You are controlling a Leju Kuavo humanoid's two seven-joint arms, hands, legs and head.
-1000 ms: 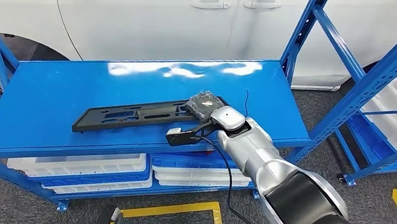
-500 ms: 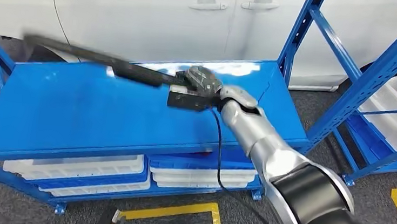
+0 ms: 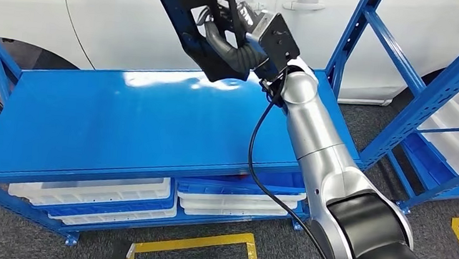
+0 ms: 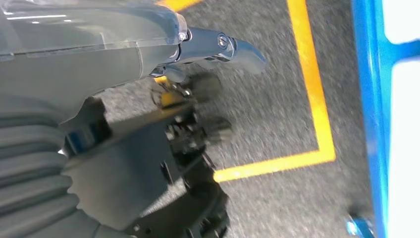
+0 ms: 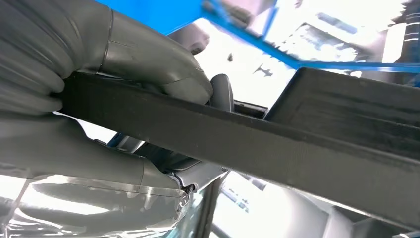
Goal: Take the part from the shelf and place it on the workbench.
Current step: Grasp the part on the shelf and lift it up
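Now the right hand (image 3: pixel 235 39) holds the part (image 3: pixel 190 13), a long, flat black plastic frame, raised well above the blue shelf (image 3: pixel 120 126). Seen from the head, the part tilts steeply, one end running out past the top of the picture, the lower end hanging just over the shelf's far edge. From the right wrist, grey fingers (image 5: pixel 148 64) and the thumb wrap around the part's narrow black edge (image 5: pixel 257 144), so the grip looks firm.

As a judgement of progress, the first half of the task looks done: the part is off the shelf and clear of it. What is left is the carry and the set-down. No bench appears in these pictures, so the robot will likely need to turn or walk to reach it.

The left hand (image 4: pixel 148 163) hangs low over grey carpet marked with yellow floor tape (image 4: pixel 307 89). Its dark fingers are blurred; whether they are spread or curled cannot be told.

Behind the shelf stands a white car (image 3: pixel 130 14) with 2 door handles. White trays (image 3: pixel 102 193) sit on the level below the shelf top. A black cable (image 3: pixel 256 150) runs along the right arm.

No brand, label or writing can be read anywhere.
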